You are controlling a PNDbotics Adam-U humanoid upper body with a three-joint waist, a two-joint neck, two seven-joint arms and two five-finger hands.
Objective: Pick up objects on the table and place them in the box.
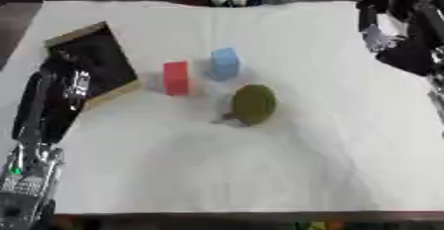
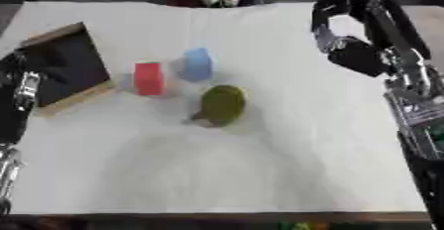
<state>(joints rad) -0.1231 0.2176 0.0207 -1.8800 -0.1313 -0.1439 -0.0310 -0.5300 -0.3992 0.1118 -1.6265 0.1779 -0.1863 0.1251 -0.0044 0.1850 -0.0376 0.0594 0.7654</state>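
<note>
Hovering right hand (image 2: 351, 50): two o'clock, fingers curled, holding nothing.
Left hand (image 1: 61, 83): nine o'clock by box (image 1: 95, 60), fingers unclear.

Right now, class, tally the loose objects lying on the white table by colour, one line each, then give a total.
Red block: 1
Blue block: 1
Olive-green round object: 1
Total: 3, all outside the box.
</note>
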